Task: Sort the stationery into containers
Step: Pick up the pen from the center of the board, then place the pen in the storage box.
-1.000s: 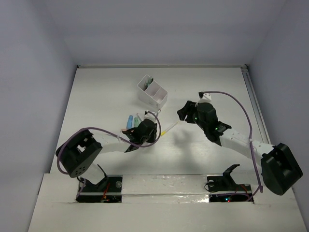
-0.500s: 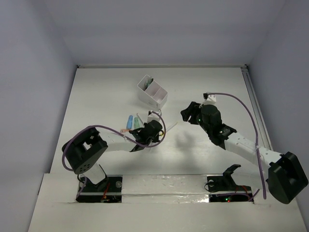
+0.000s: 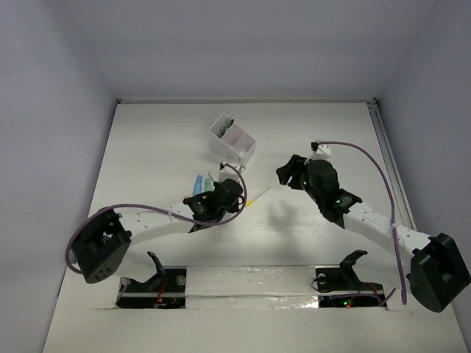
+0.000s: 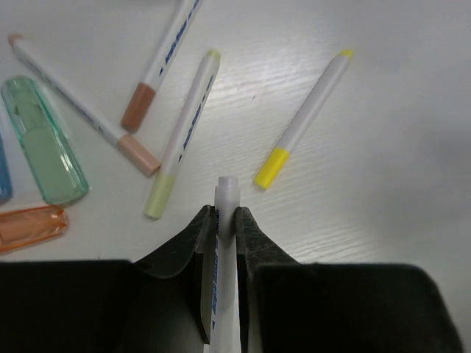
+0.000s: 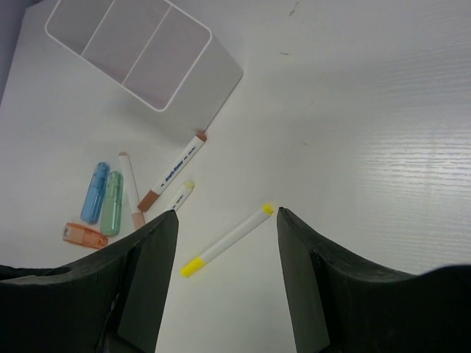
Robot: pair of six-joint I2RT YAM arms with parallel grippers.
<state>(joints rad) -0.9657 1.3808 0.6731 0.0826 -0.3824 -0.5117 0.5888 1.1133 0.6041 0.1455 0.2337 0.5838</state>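
The blue chunky piece shows only as a sliver at the left wrist view's edge; just beside it lies a clear green piece, with an orange piece nearer the camera, its left end out of frame; then three markers lie loose on the table, one peach-capped, one brown-capped and cut off at the top, one pale-yellow-capped; the left gripper is clamped on a white pen with blue lettering, its rear end hidden by the gripper body; a yellow-capped marker lies apart to the right; the white three-compartment box stands beyond the pile, something dark in its far compartment too small to identify; the right gripper hangs with jaws spread, holding nothing.
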